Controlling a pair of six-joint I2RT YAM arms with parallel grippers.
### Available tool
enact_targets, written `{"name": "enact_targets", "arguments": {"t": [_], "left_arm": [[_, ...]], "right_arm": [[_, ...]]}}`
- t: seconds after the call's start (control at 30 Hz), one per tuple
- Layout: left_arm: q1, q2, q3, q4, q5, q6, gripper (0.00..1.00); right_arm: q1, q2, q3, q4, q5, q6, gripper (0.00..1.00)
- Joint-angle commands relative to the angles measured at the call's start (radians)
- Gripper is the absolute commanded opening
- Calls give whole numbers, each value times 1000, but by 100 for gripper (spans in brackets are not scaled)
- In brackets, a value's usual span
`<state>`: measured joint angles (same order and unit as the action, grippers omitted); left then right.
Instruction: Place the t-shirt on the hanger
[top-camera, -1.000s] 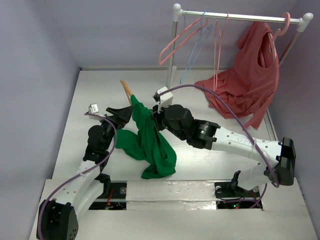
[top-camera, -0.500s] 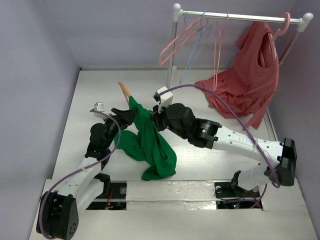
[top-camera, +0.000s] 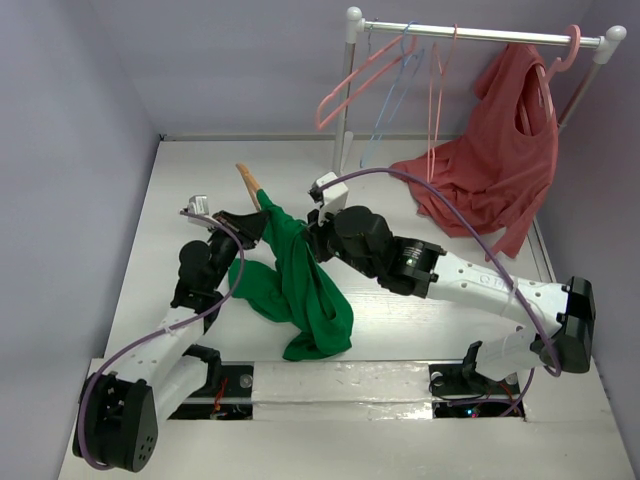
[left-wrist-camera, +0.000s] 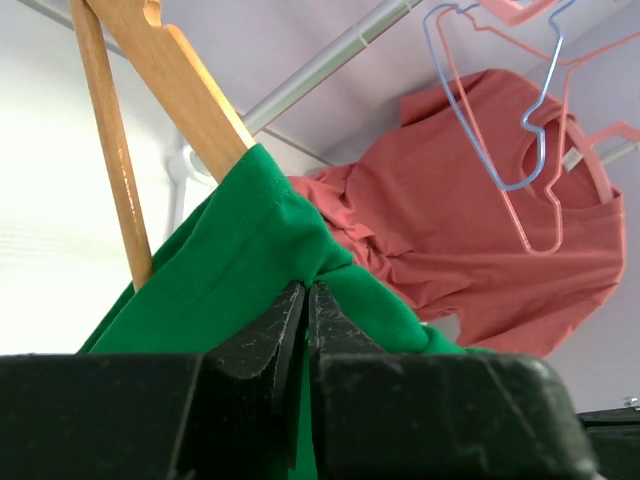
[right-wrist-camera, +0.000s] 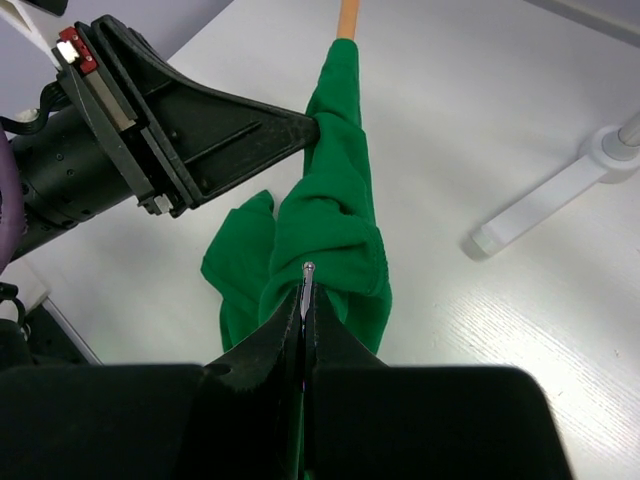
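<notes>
A bright green t-shirt (top-camera: 300, 285), plain and unprinted, hangs bunched in a long twisted drape over a light wooden hanger (top-camera: 249, 182). It sits near the middle of the white counter (top-camera: 200, 170), a little toward the left edge. Its top is lifted off the surface, and its lower folds pool toward the near edge. One bare wooden end of the hanger pokes out of the cloth, pointing toward the far left corner.

The left claw (left-wrist-camera: 305, 300) is pinched shut on a fold of the t-shirt, just below that wooden end. The right claw (right-wrist-camera: 304, 290) is also closed, from the other side of the drape. A thin metal tip shows between its fingers, apparently the hanger's hook, with green cloth gathered around it.

Much is hidden. The hanger's other shoulder and most of its hook lie under the cloth. In the left wrist view, only one thick shoulder and part of a thin lower bar show. The shirt is too crumpled to pick out its sleeves or neck opening. From above, the right claw's fingertips are hidden by the fabric.

Counted: one green t-shirt, one wooden hanger, two claws. A clothes rack (top-camera: 480, 33) stands along the far edge toward the far right corner. It carries three thin pink hangers (top-camera: 574, 42), one thin light-blue hanger (left-wrist-camera: 455, 85) and one salmon-red garment (top-camera: 490, 160). The garment hangs from the rightmost pink hanger, and its hem spills onto the counter.
</notes>
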<state>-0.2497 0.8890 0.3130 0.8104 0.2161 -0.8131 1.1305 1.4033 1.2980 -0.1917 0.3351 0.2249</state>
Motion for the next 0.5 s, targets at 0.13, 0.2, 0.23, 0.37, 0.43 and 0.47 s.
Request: {"name": "enact_targets", "arguments": {"t": [0.13,0.2,0.23,0.37,0.43,0.47], "left_arm": [[-5,-48,81,10,-73,22,0],[-5,-71,122,-78,-128,41,0],[-5,-76,138,-98,-174,46,0],[-5,-56,238,-189,-291,83,0],[7,-16,285,-194,-323,81,0],[21,1,303,-198,-333,81,0]], "right_arm": [[-6,-61,-11,61,-15,16,0],[-6,-66,-17,46,-15,16,0],[-6,-70,-20,40,-16,16,0],[-6,-89,-25,-12,-37,17,0],[-6,-104,-23,-44,-48,16,0],[-6,-110,-26,-55,-51,14,0]]}}
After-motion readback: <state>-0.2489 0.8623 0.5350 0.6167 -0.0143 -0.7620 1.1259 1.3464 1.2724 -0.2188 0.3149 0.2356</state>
